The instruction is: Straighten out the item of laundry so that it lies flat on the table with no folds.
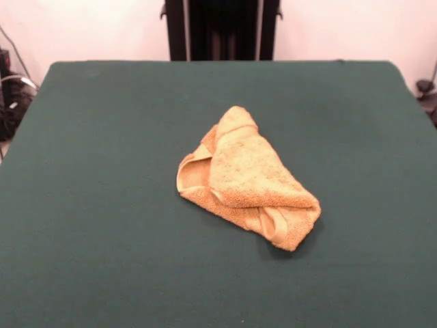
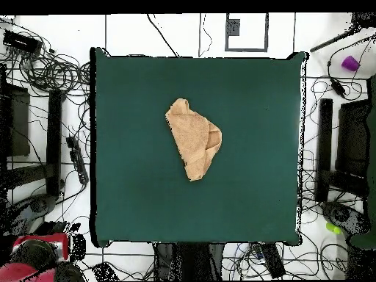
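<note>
Crumpled golden-orange terry-cloth towel (image 1: 249, 179) near centre of dark green felt-covered rectangular table (image 1: 102, 205).

Front view: towel folded over itself, narrow tip toward 12 o'clock, broad end toward 5 o'clock, hemmed edges exposed at 9 and 5 o'clock. Black robot pedestal (image 1: 220, 29) stands at 12 o'clock. Gripper out of sight; closed.

No readable text, label, brand, number or sign anywhere in either view. Nothing printed on the towel (image 1: 247, 179), on the table (image 1: 102, 205) cloth, or on the robot's pedestal (image 1: 220, 30). Floor clutter around the table too small to yield any lettering.
</note>
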